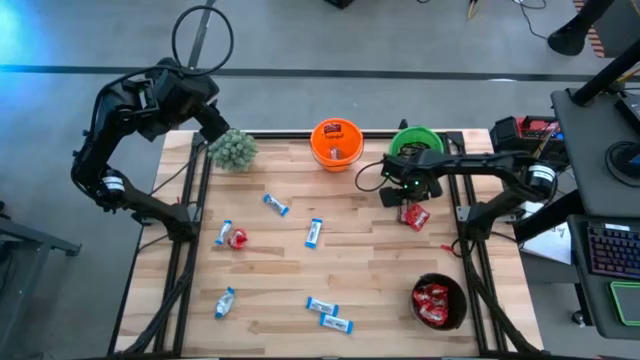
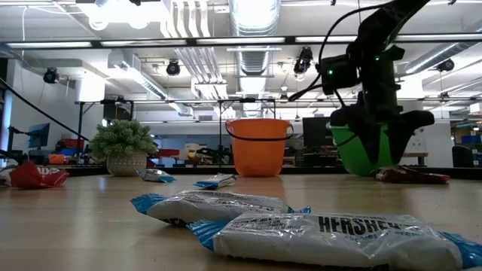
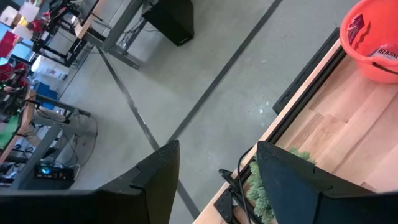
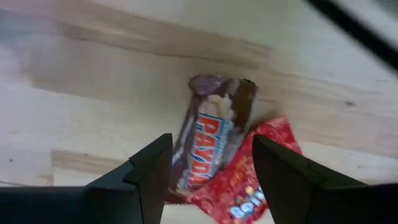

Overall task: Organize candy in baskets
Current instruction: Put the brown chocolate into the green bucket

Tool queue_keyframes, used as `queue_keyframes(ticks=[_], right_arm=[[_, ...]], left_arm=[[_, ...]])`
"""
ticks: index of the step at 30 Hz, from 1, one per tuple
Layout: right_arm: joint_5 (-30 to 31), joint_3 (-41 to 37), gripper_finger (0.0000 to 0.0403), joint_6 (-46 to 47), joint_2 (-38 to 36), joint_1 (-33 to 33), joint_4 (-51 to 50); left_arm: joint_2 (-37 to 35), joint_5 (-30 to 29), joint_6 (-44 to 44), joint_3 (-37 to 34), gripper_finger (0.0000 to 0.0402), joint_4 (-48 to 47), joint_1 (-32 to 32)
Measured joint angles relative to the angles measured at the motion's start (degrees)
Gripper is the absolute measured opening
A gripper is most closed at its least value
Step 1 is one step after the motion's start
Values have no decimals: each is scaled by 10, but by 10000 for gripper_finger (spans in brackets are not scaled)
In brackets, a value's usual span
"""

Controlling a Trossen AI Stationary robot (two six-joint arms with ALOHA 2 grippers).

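Note:
My right gripper (image 4: pixel 211 144) is open and points down over a dark brown bar (image 4: pixel 208 140) that lies on the table partly over a red packet (image 4: pixel 249 180). Its fingers stand on either side of the bar without touching it. This spot (image 1: pixel 405 195) is just in front of the green basket (image 1: pixel 415 140). The orange basket (image 1: pixel 336 143) stands to its left, with a brown bar inside. The black basket (image 1: pixel 438 303) near the right front holds red packets. Several blue-and-white bars (image 1: pixel 314 232) lie scattered on the table. My left gripper (image 3: pixel 217 155) is open above the table's far left corner.
A potted plant (image 1: pixel 233 148) stands at the far left corner under my left gripper. One more red packet (image 1: pixel 238 238) lies left of centre. Two blue-and-white bars (image 2: pixel 301 226) lie close to the near edge. Cables run beside the green basket.

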Motion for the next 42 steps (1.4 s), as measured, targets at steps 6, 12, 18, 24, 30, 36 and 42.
queue_keyframes(ticks=[6, 12, 18, 24, 30, 36, 42], right_arm=[[-1, 1, 208, 0, -7, 7, 4], [0, 5, 208, 8, -52, 6, 2], [-5, 5, 208, 10, -68, 11, 3], [-6, 5, 208, 10, -64, 15, 2], [-6, 5, 208, 10, -49, 36, 4], [-5, 5, 208, -2, -47, 54, 7], [-1, 1, 208, -13, -44, 54, 12]], left_arm=[[0, 0, 10, 0, 197, 0, 0], [0, 0, 10, 0, 197, 0, 0], [0, 0, 12, 0, 197, 0, 0], [0, 0, 11, 0, 197, 0, 0], [0, 0, 10, 0, 197, 0, 0], [0, 0, 10, 0, 197, 0, 0], [0, 0, 10, 0, 197, 0, 0]])
